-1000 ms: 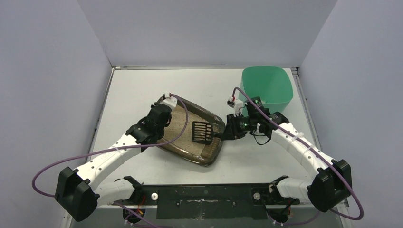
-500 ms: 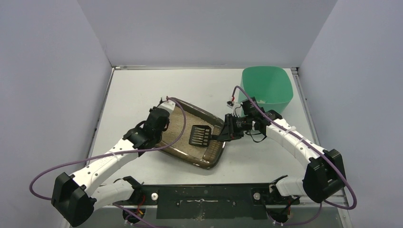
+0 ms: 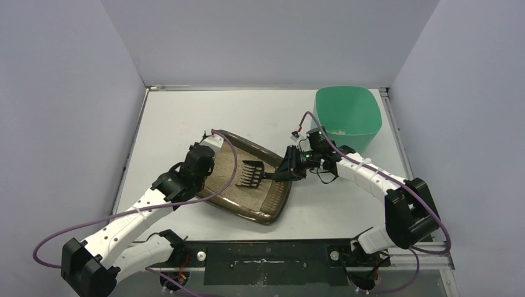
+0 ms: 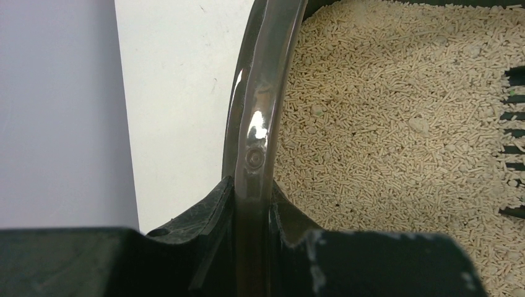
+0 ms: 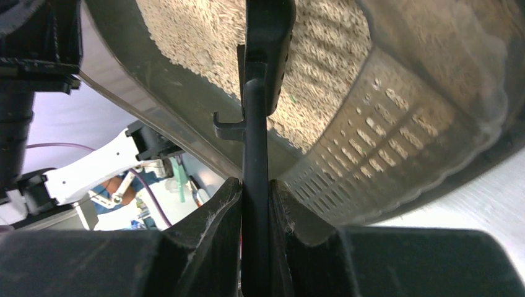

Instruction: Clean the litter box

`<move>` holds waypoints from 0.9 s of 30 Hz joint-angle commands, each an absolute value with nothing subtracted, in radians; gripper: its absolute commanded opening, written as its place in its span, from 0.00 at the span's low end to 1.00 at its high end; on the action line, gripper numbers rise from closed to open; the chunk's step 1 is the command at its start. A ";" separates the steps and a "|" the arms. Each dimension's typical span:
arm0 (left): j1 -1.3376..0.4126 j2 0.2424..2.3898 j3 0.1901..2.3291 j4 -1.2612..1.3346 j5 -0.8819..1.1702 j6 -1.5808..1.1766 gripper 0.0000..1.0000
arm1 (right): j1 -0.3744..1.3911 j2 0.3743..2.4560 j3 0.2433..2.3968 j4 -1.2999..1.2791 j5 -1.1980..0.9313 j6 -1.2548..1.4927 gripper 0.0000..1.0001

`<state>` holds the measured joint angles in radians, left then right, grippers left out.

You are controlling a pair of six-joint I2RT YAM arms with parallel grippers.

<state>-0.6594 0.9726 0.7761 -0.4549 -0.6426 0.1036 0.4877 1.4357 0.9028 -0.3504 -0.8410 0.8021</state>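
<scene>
Biggest worry first: the table point(image 3: 186, 111) looks slick. The litter box point(image 3: 277, 201) sits skewed in the middle of it, and only your left gripper point(image 4: 252, 199) steadies it, fingers pinched tight on the far-left rim. That rim is thin and glossy, so if the scoop drags hard, I'd guess the box twists in the pinch or skates toward the near edge. Lift that side too much and the fill pours over the low wall.

Next, the bin point(image 3: 370, 127) is off in the far right corner, apart from the box, so whatever you pick up has to ride over bare table. Tip the scoop on the way and it rains.

Your right gripper point(image 5: 255, 199) is clamped on the scoop point(image 3: 251, 173) by its handle. That's just a narrow bar, so it could swivel between the pads under load.

Smallest thing: the pale lumps point(image 4: 418, 124) among the pellets point(image 4: 371, 74) might crumble and drop back through the slots.
</scene>
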 commanded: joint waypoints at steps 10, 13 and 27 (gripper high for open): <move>-0.701 0.869 0.791 -0.248 -0.469 0.037 0.00 | 0.612 1.622 0.936 0.163 -0.796 1.086 0.00; -0.704 0.867 0.783 -0.240 -0.464 0.035 0.00 | 0.627 1.652 0.944 0.261 -0.784 1.136 0.00; -0.701 0.957 0.793 -0.279 -0.568 -0.069 0.00 | 0.666 1.674 0.920 0.406 -0.814 1.153 0.00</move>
<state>-0.6792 0.9455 0.7250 -0.4816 -0.5953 0.0540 0.6563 1.7046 0.9287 0.2783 -0.8513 1.1580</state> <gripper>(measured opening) 0.168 0.176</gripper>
